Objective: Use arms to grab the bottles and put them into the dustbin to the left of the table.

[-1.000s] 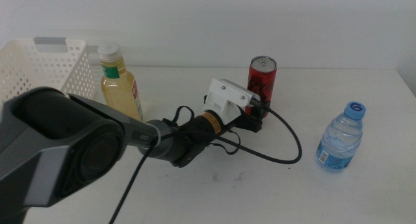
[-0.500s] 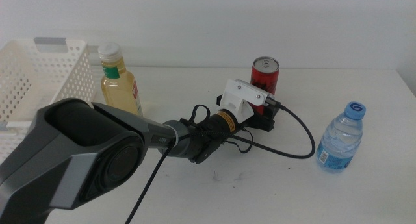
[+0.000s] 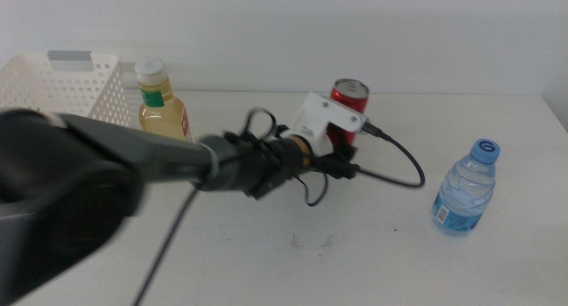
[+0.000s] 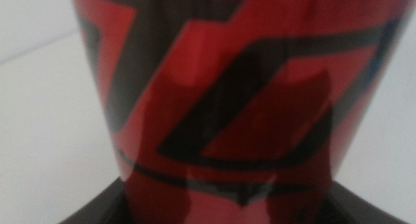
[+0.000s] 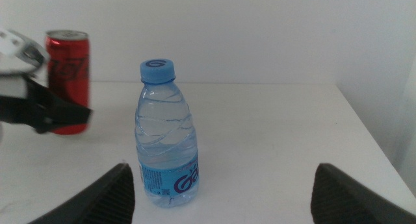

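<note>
My left gripper [image 3: 344, 157] is shut on the lower half of the slim red can [image 3: 350, 95] at the table's back middle; the can [image 4: 227, 87] fills the left wrist view between the two jaws. A clear bottle of yellow liquid [image 3: 165, 118] stands upright at the back left, beside the white perforated dustbin [image 3: 53, 89]. The small water bottle [image 3: 465, 195] with its blue cap stands at the right. In the right wrist view that water bottle [image 5: 166, 143] stands ahead of my open right gripper [image 5: 234, 211], apart from it. The right arm is out of the middle view.
The left arm's black cable [image 3: 399, 168] loops over the white table [image 3: 266, 262] between the can and the water bottle. The table's right edge lies just beyond the water bottle. A plain white wall stands behind.
The left gripper reached the can and closed around it. The can has since shifted left in the middle view, together with the gripper. The two bottles have not moved.
</note>
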Controlling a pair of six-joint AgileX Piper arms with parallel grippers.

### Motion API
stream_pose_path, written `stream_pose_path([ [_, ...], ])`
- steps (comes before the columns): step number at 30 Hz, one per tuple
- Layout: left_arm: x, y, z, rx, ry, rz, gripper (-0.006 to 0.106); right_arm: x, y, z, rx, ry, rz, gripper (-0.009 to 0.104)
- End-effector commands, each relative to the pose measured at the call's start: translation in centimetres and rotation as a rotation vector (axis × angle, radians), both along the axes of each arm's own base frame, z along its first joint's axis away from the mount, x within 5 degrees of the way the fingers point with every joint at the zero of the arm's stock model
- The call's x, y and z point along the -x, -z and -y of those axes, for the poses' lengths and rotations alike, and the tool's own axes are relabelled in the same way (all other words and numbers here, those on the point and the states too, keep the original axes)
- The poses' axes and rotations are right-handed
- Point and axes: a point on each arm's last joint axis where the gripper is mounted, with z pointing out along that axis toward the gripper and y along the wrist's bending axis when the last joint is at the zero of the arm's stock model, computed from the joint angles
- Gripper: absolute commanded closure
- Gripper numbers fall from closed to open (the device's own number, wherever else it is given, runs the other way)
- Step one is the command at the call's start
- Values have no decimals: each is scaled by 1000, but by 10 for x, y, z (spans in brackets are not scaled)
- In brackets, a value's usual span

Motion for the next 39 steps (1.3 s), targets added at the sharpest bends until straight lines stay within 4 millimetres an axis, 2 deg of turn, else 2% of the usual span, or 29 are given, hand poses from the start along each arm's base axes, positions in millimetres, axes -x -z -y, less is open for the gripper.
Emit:
stream_pose_path([
  [1,8,-41,-14,-16,-46,-17,102,0,0,0,7,7,12,5],
  [8,65,-125,-68,-258,-228,-312,102,0,0,0,7,7,12,5],
  [12,87,-168,-103,-340,-283,-367,102,0,0,0,7,7,12,5],
  [16,83,-212,-153,-377,-376,-370,102,0,0,0,7,7,12,5],
  [18,75,-231,-187,-395,-455,-387,102,0,0,0,7,7,12,5],
  [21,62,-251,-235,-395,-554,-385,102,0,0,0,7,7,12,5],
  [23,51,-256,-272,-369,-621,-391,102,0,0,0,7,7,12,5],
  [26,33,-246,-318,-297,-673,-448,102,0,0,0,7,7,12,5],
  [31,10,-198,-370,-225,-693,-590,102,0,0,0,7,7,12,5],
  [33,1,-175,-380,-227,-694,-648,102,0,0,0,7,7,12,5],
  [39,-20,-124,-389,-273,-671,-718,101,0,0,0,7,7,12,5],
])
